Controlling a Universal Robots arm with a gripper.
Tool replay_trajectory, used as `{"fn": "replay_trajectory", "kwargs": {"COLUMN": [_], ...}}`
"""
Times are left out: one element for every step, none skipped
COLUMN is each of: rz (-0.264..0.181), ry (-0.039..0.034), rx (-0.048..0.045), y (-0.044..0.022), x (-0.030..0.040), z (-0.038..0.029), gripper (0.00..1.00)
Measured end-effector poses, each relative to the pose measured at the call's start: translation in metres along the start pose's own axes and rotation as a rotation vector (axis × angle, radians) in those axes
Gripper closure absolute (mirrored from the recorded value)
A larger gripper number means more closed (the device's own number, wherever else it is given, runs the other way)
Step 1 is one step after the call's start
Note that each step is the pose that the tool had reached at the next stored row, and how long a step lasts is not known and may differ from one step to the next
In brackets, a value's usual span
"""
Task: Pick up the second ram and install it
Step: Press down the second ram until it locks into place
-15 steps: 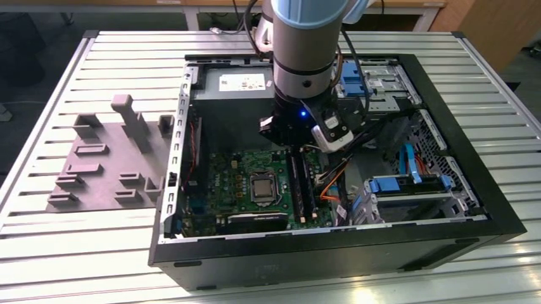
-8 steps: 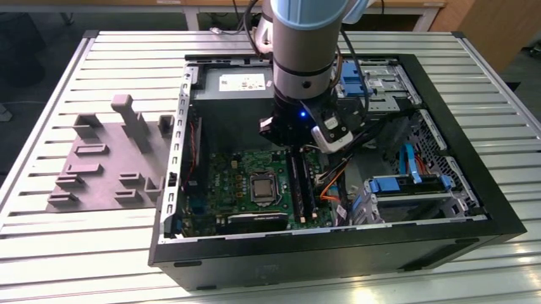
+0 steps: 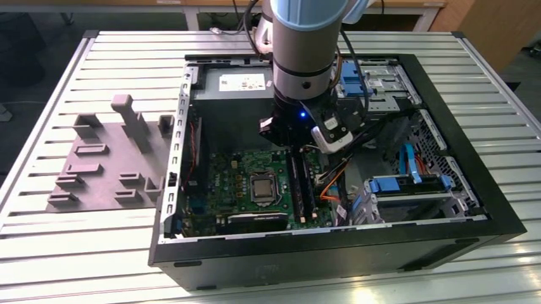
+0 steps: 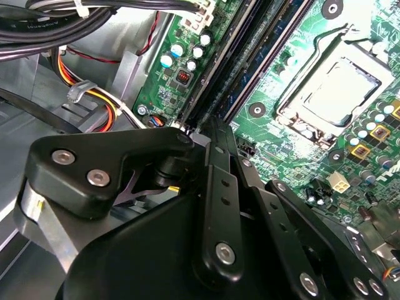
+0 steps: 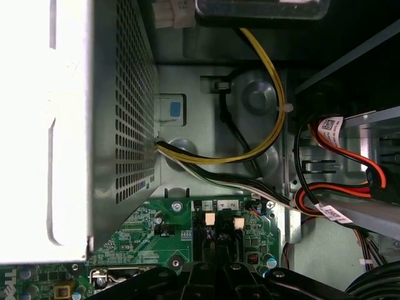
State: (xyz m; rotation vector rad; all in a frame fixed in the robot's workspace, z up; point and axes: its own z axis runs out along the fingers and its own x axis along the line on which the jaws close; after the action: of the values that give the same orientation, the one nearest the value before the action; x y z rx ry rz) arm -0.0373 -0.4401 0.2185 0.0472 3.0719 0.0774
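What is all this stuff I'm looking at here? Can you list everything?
Computer case: one, black, open, lying on the table.
Table: one, silver, slatted.
Plastic holder: one, grey, at the case's side on the exterior view's left.
Circuit board: one, green, on the case floor.
Processor socket: one, silver, on the circuit board.
Memory slots: several, long, black, below the gripper.
Power supply box: one, silver, inside the case.
Cables: several, yellow, red, black, white.
Robot arm: one, grey and blue, reaching into the case.
Gripper: one, black, over the memory slots.

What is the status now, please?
Gripper low inside case, over RAM slots. Fingers closed together. RAM stick not clearly made out. Cables close beside.
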Motion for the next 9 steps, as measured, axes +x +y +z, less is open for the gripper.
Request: {"fn": "replay_trajectory", "kwargs": {"rz": [0.000,0.000,0.000,0.000,0.000,0.000,0.000,0.000,0.000], "ry": [0.0000,0.0000,0.0000,0.0000,0.0001,0.0001,0.0000,0.0000,0.0000], "rx": [0.0000,-0.0002,-0.0001,0.0000,0.0002,0.0002,0.0000,-0.0002,-0.0001], "y": [0.0000,0.0000,0.0000,0.0000,0.0000,-0.0001,-0.0001,0.0000,0.0000], "x": [0.0000,0.0000,0.0000,0.0000,0.0001,0.0001,0.0001,0.0001,0.0001], "z": [0.0001,0.0004,0.0006,0.0007,0.0008,0.0009,0.0009,0.0010,0.0010], "gripper": [0.89,0.89,0.89,0.89,0.89,0.89,0.89,0.89,0.89]}}
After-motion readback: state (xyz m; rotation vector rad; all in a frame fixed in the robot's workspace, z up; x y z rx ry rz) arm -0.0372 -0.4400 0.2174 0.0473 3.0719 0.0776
